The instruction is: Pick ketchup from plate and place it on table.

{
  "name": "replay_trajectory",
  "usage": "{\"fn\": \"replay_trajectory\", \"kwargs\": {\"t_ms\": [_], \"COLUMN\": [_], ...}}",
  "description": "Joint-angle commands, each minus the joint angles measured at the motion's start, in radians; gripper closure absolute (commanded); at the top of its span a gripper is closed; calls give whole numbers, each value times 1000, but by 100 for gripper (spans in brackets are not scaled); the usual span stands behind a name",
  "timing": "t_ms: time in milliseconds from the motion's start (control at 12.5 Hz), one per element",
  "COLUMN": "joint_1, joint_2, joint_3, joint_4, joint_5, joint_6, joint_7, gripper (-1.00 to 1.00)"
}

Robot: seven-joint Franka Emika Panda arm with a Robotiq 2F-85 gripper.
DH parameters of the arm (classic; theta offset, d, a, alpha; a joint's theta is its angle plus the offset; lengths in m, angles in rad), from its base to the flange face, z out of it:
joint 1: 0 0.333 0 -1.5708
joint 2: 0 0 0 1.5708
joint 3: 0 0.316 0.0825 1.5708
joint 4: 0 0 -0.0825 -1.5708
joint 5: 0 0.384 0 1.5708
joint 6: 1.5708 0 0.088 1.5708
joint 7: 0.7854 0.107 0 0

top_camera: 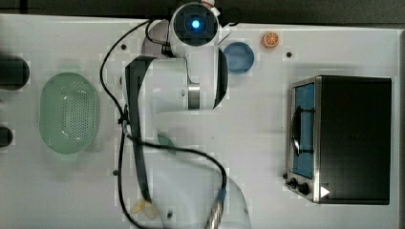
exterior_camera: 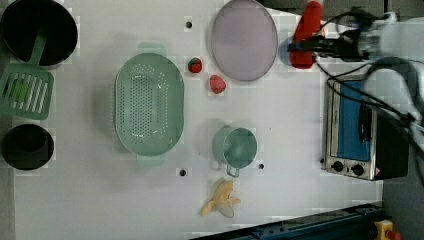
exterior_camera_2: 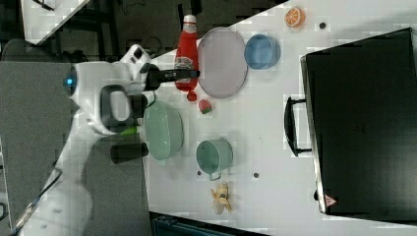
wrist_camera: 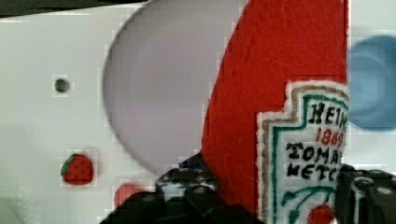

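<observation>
The ketchup (exterior_camera_2: 186, 53), a red bottle with a white cap and a whitish label, hangs in the air with my gripper (exterior_camera_2: 189, 73) shut on its lower body. In the left view the ketchup (exterior_camera: 306, 34) and the gripper (exterior_camera: 301, 47) appear just past the right rim of the lilac-grey plate (exterior_camera: 243, 40), which is bare. In the wrist view the ketchup (wrist_camera: 261, 84) sits between the dark fingers (wrist_camera: 187, 193), with the plate (wrist_camera: 159, 93) beneath and beside it. The white table (exterior_camera: 100, 200) lies below.
Two strawberries (exterior_camera: 195, 65) (exterior_camera: 217, 84) lie by the plate. A blue bowl (exterior_camera_2: 262, 51) and an orange slice (exterior_camera_2: 294, 17) are beyond it. A green perforated basket (exterior_camera: 149, 103), a green cup (exterior_camera: 235, 147), a banana (exterior_camera: 221, 199) and a toaster oven (exterior_camera: 357, 132) share the table.
</observation>
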Motion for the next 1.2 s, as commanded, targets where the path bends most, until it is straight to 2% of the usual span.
{"fn": "replay_trajectory", "kwargs": {"t_ms": [80, 320, 800, 1200], "joint_1": [-22, -37, -51, -51], "joint_2": [-105, -221, -413, -354], "joint_3": [-17, -33, -82, -87], "joint_4": [3, -88, -439, -650], "joint_5": [-5, -5, -3, -1], "joint_6": [-109, -181, -137, 179], "joint_7": [134, 187, 188, 190], "gripper": [-27, -27, -26, -27]}}
